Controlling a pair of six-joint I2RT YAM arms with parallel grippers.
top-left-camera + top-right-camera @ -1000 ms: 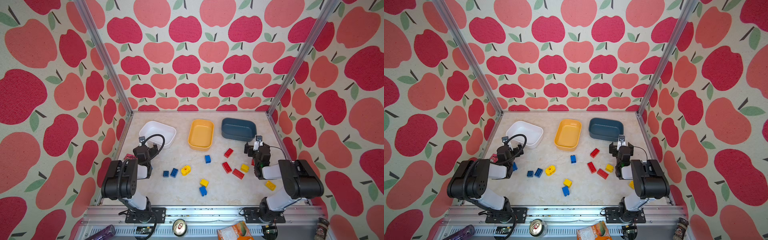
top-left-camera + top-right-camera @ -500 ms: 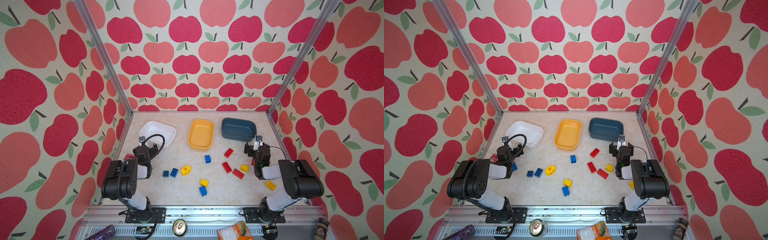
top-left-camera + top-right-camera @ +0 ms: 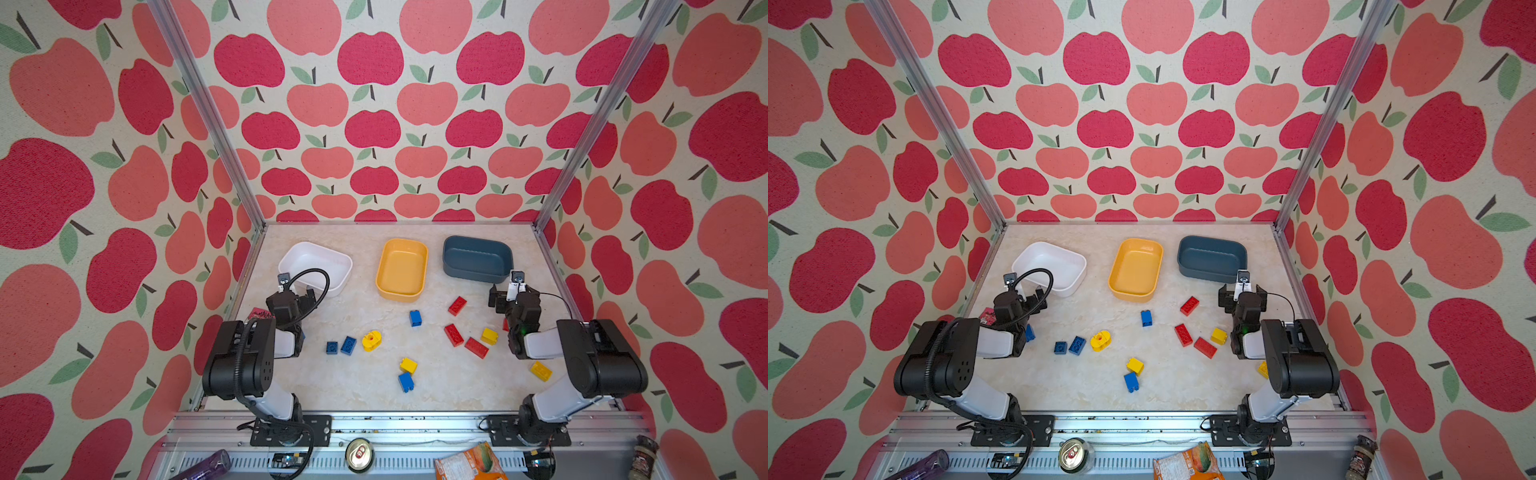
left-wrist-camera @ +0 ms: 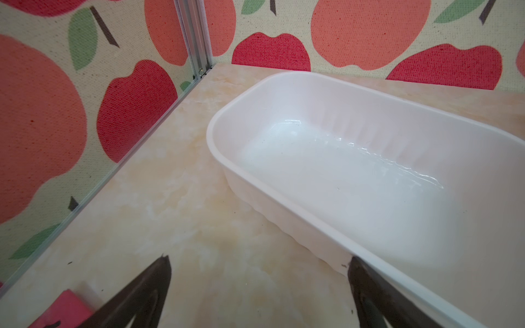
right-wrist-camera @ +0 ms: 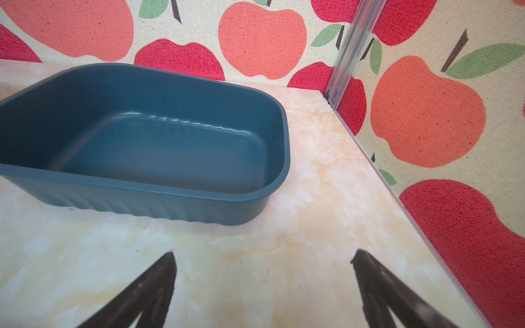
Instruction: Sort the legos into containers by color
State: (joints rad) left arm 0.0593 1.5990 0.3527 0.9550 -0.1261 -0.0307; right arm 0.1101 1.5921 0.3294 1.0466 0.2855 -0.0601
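The legos (image 3: pixel 408 365) lie scattered on the marble tabletop (image 3: pixel 365 399) in front of the yellow tub (image 3: pixel 401 268), with bare surface between. The white tub (image 3: pixel 313 264) sits left of it, the blue tub (image 3: pixel 476 257) right. The left gripper (image 4: pixel 258 258) and right gripper (image 5: pixel 263 252) are spread wide, holding nothing, at those outer tubs' near edges.

Bright, even, diffuse light.
Shadows beside the shallow white plastic tub (image 4: pixel 369 113) and the dark slate-blue plastic tub (image 5: pixel 170 204) lie faint and soft on the pale marbled surface (image 5: pixel 255 241). Wavy glare streaks cross both tub floors (none blown out). Both top views are sharp, the apple-print walls (image 3: pixel 374 124) splaying at the edges; close up, the left gripper (image 4: pixel 258 258) and right gripper (image 5: pixel 264 252) look soft-edged.
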